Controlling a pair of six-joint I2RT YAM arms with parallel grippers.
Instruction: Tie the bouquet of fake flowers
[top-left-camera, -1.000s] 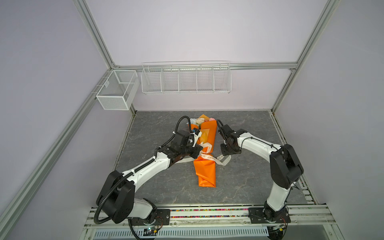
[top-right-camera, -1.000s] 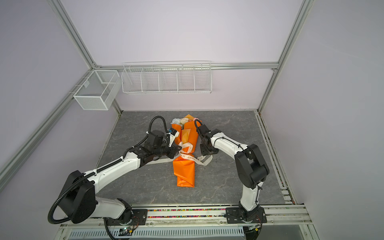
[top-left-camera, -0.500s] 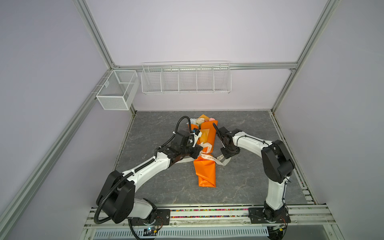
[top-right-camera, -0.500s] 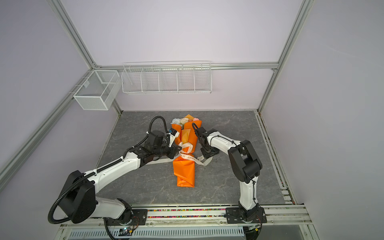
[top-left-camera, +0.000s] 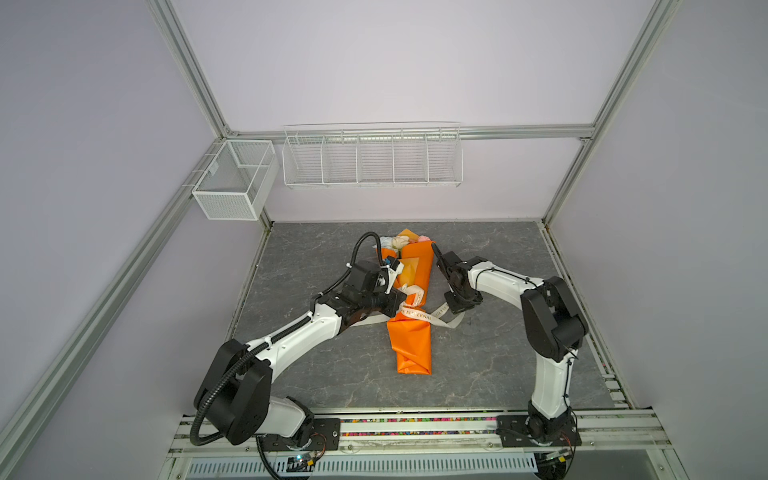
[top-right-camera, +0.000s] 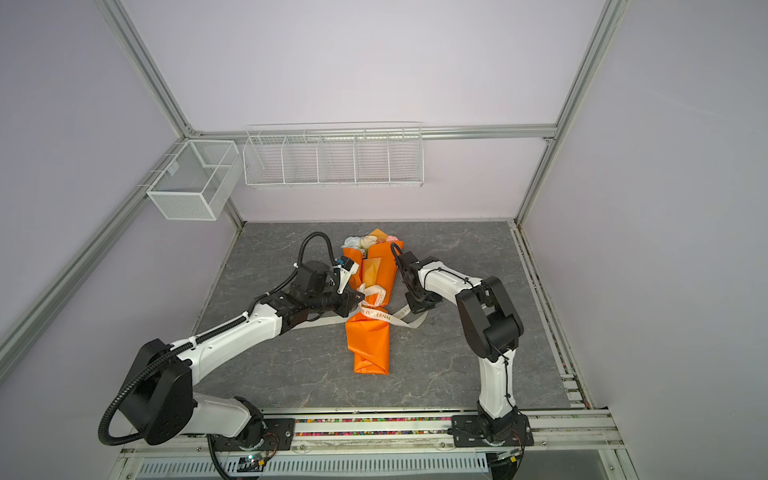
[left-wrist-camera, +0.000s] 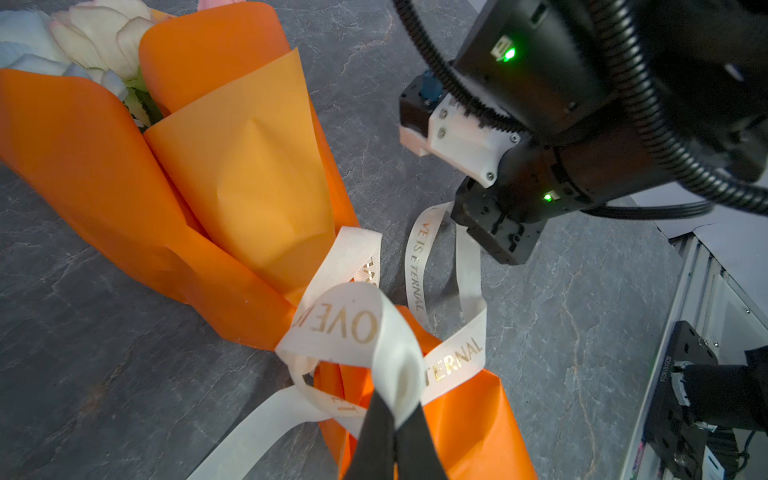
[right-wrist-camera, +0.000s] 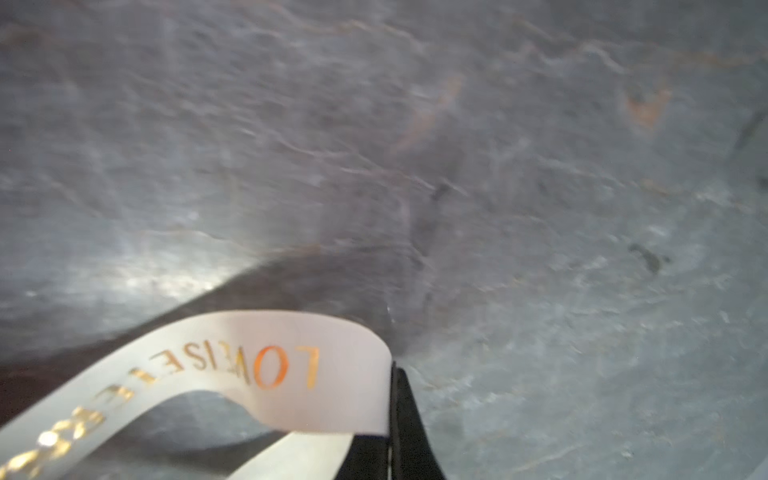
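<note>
The bouquet of fake flowers (top-left-camera: 410, 336) lies flat near the middle of the grey marbled tabletop (top-left-camera: 498, 357). Its blooms (top-left-camera: 400, 241) point toward the back wall and its folded foot toward the robot's base rail. Orange paper (left-wrist-camera: 104, 166) wraps it into a cone that flares at the top, with a paler orange inner sheet showing in the opening. In the left wrist view, cream, white and a sliver of pink petals with a bit of green leaf peek out of that opening.

A cream ribbon (left-wrist-camera: 345, 324) with gold lettering circles the narrow waist of the wrap, and its loose tails trail on the tabletop on both sides.

The left pincer (left-wrist-camera: 395, 419) sits at the waist, closed tight on a raised loop of the ribbon. The right pincer (right-wrist-camera: 392, 399) is low beside the bouquet on its other side, clamped on a ribbon tail folded at its tips.
</note>
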